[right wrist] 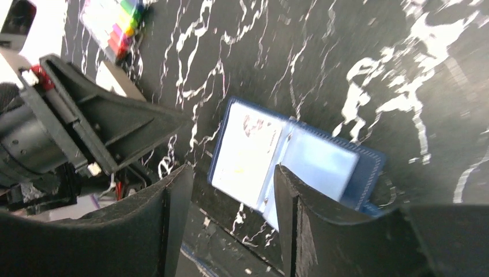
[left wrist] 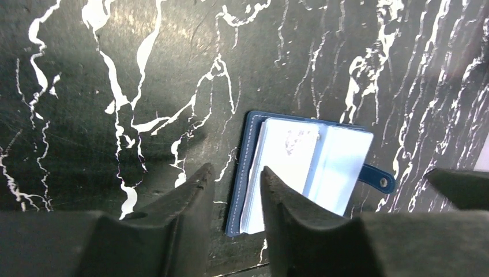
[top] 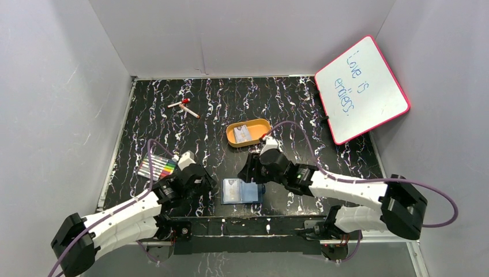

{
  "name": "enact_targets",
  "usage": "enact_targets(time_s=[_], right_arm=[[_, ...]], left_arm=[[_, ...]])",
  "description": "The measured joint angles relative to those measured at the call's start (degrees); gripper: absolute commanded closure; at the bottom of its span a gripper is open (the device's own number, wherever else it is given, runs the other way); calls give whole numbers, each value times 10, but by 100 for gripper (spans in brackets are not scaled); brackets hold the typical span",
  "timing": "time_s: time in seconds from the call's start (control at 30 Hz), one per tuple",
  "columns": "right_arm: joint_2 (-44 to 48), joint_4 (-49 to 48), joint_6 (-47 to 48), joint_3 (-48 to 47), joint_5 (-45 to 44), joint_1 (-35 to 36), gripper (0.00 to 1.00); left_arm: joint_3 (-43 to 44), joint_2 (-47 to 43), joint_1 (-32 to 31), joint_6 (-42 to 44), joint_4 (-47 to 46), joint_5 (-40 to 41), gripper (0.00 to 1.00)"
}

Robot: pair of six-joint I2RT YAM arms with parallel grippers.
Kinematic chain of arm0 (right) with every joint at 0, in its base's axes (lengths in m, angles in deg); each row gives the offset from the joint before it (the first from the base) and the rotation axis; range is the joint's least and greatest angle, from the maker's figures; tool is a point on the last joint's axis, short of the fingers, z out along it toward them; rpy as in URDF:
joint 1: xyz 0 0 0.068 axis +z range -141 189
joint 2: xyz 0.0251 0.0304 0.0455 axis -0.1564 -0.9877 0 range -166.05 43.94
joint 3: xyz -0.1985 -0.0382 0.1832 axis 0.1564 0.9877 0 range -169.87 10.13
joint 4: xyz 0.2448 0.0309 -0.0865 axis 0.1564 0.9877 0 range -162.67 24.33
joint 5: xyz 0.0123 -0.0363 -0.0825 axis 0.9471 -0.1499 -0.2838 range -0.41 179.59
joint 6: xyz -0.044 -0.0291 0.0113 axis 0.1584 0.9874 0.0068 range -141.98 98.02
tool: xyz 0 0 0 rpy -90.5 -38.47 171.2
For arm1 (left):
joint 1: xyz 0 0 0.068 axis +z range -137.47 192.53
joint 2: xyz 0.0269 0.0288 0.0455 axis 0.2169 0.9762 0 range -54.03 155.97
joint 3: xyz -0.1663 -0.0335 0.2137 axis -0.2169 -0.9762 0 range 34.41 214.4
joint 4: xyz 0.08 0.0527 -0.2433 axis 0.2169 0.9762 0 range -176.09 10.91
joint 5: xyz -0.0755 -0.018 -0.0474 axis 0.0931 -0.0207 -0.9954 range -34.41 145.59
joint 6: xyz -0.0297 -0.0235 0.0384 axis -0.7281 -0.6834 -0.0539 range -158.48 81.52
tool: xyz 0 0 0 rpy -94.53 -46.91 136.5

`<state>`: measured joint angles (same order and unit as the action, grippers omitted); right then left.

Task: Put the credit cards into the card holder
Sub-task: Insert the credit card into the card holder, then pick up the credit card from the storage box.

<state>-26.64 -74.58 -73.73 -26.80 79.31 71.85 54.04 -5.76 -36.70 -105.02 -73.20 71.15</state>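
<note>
The card holder (top: 252,192) lies open near the table's front edge, navy outside and light blue inside, its snap tab (left wrist: 379,179) pointing right. A pale credit card (top: 232,190) rests on its left half (left wrist: 286,158) (right wrist: 247,151). Another credit card (top: 245,133) lies in the orange oval tray (top: 264,124) farther back. My left gripper (top: 203,180) (left wrist: 233,176) hovers just left of the holder, open, with nothing between its fingers. Over the holder's far right side, my right gripper (top: 252,173) (right wrist: 230,172) is open and empty too.
A pack of coloured markers (top: 157,168) lies beside the left arm. Two pens (top: 183,106) lie at the back left. A pink-framed whiteboard (top: 361,89) leans at the back right. Grey walls enclose the table on three sides.
</note>
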Motion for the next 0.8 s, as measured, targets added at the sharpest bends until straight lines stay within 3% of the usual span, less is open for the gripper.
enact_targets(time_s=[0.13,0.27,0.4,0.57,0.8], right_arm=[[37,47,46,-29,-23,-31,42],[56,65,83,-31,-21,-78,43],[41,50,120,-33,29,-175,41],[-77,29,177,-120,79,-259,39],[-246,-13,215,-257,150,-304,30]], left_arm=[[15,-39,0,24,22,14,50],[33,-56,0,54,26,19,49],[47,-54,0,77,26,22,49],[58,-47,0,92,27,28,49],[67,-46,0,102,42,36,49]])
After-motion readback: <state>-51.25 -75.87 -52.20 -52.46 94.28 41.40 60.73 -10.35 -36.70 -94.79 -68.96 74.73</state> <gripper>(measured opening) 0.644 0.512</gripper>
